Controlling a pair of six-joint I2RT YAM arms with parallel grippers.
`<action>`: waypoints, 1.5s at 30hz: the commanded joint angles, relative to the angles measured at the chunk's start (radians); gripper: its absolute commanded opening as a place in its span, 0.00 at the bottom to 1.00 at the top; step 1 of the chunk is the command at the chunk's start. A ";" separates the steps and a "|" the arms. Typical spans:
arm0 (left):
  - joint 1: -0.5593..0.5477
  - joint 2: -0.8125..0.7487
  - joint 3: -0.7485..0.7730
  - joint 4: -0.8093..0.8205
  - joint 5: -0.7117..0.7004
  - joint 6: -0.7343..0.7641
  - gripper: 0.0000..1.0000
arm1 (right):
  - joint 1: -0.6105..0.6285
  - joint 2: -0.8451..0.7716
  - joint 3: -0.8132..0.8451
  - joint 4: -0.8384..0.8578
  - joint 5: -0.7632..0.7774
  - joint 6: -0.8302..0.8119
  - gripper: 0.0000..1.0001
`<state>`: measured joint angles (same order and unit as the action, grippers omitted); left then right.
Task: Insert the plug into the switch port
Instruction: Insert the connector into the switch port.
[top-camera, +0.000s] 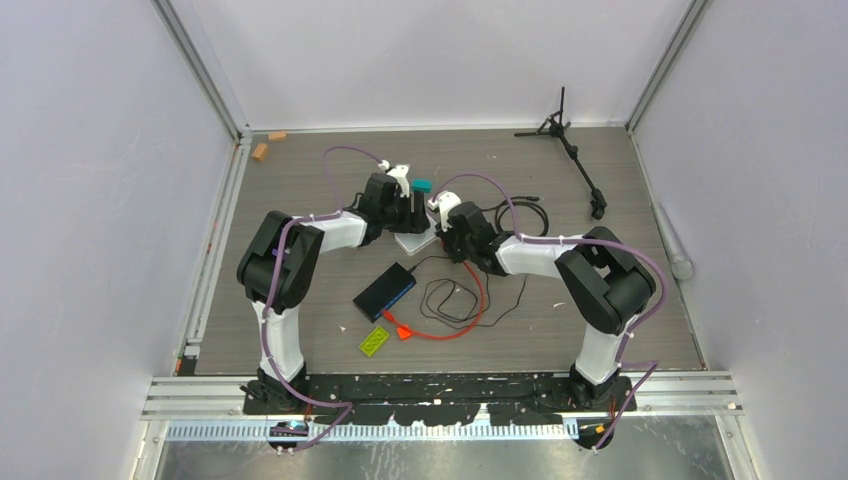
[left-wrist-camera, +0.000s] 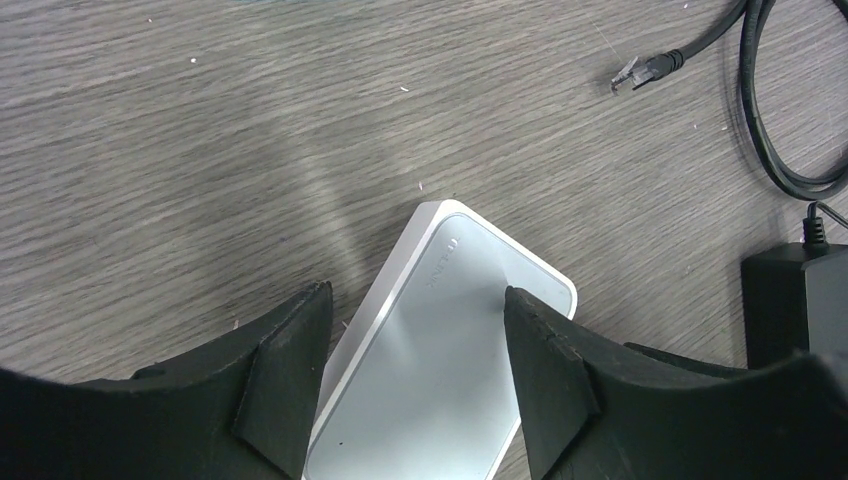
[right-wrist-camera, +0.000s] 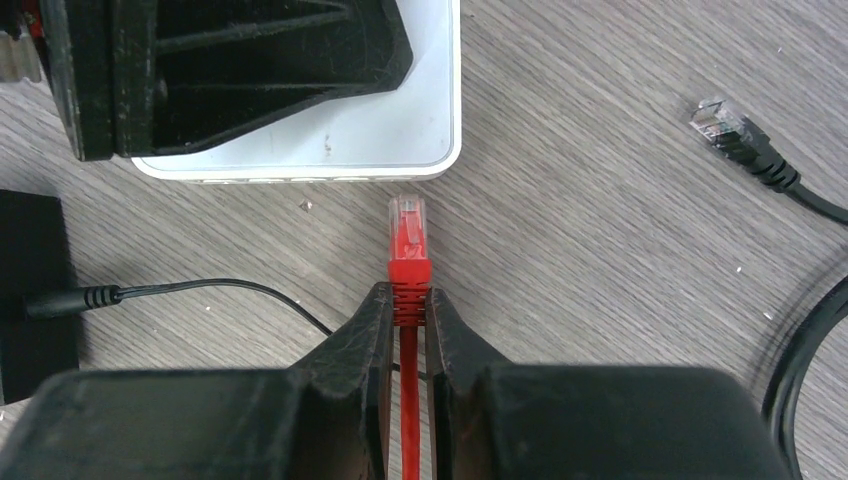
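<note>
Plug (right-wrist-camera: 408, 225) aimed at switch (right-wrist-camera: 400, 130), just short, not touching.
R gripper (right-wrist-camera: 408, 300) jaws clamp red cable (right-wrist-camera: 409, 400) right behind plug; its long axis points straight at switch's near side. L gripper (left-wrist-camera: 415, 330) jaws spread open over switch.

This is a robot laboratory cell. Plain pale walls (top-camera: 90, 200) on aluminium frame posts (top-camera: 200, 70) enclose a grey wood-pattern surface (top-camera: 300, 180). A left arm (top-camera: 290, 260) and a right arm (top-camera: 590, 270) are bolted to a metal rail (top-camera: 440, 385) at its near edge. A small black tripod (top-camera: 575, 155) is at the far right.
</note>
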<state>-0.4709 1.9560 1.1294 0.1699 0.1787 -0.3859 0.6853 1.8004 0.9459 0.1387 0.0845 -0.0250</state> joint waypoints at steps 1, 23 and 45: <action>0.003 0.023 0.011 -0.076 0.005 -0.007 0.65 | 0.006 -0.010 0.021 0.068 -0.011 -0.008 0.00; -0.007 0.029 0.014 -0.078 0.021 -0.010 0.64 | 0.010 0.011 0.032 0.086 0.014 -0.006 0.00; -0.024 0.038 0.021 -0.081 0.043 -0.009 0.64 | 0.026 0.013 0.025 0.112 0.029 -0.002 0.00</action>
<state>-0.4778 1.9606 1.1408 0.1547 0.1947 -0.3885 0.6964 1.8156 0.9466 0.1970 0.0967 -0.0246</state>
